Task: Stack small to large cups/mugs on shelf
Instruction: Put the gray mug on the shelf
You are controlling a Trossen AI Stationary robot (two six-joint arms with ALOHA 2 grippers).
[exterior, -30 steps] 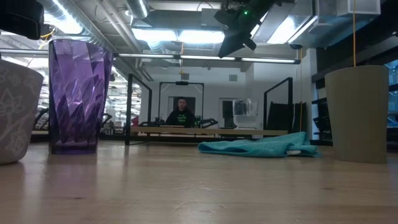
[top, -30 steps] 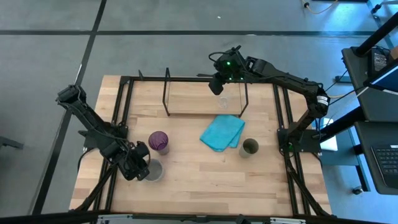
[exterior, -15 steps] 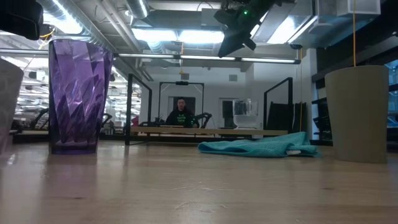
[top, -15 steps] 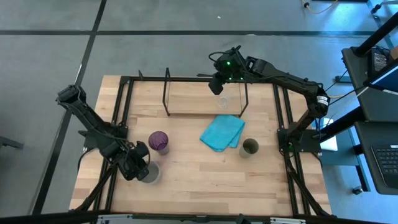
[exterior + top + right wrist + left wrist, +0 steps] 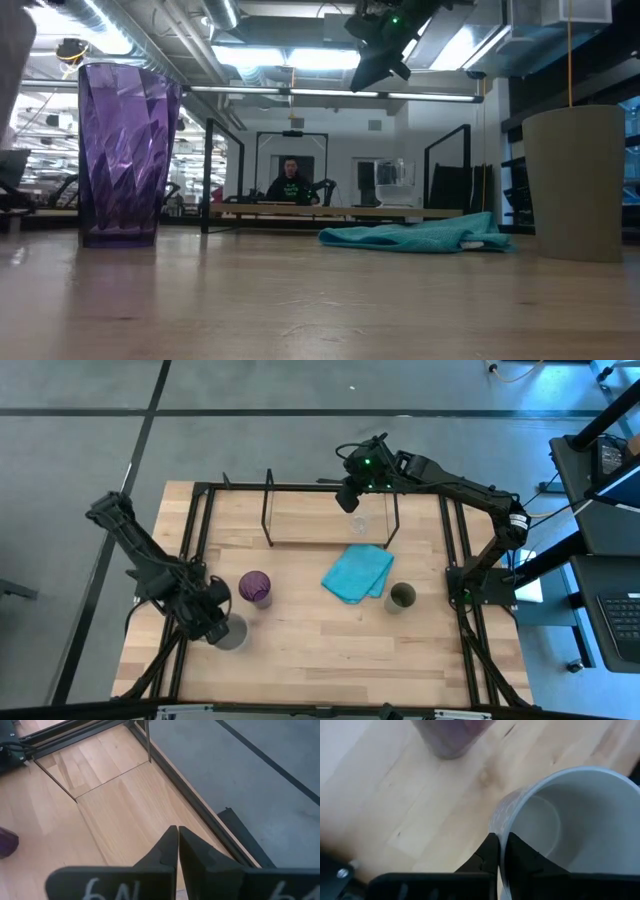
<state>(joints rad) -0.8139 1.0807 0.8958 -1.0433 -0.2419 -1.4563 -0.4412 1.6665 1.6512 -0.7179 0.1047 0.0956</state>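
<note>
My left gripper (image 5: 214,624) is shut on the grey mug (image 5: 232,632) near the table's front left. The mug (image 5: 570,820) is off the wood. Beside it the purple tumbler (image 5: 255,588) stands on its base (image 5: 120,240). The olive-green cup (image 5: 402,597) stands to the right of the turquoise cloth (image 5: 358,573). The small clear glass (image 5: 360,523) stands on the shelf's wooden base (image 5: 320,520) between the black wire uprights. My right gripper (image 5: 350,500) hangs shut above the glass, touching nothing. My left gripper pinches the mug's rim (image 5: 501,845) between its two fingers. One finger (image 5: 490,855) is outside the wall and the other (image 5: 520,855) inside the hollow. The fingers come from above, slanting down. The mug hangs below them, mouth up, clear of the table.
The turquoise cloth (image 5: 420,235) lies flat at mid table in front of the shelf. Black table-frame rails (image 5: 200,550) run along the left and right sides. A person (image 5: 291,180) sits in the room beyond the far edge.
My left gripper has risen and drawn a little toward the table's left edge, taking the grey mug with it. The mug stood on the wood beside the purple tumbler and is now lifted clear.
</note>
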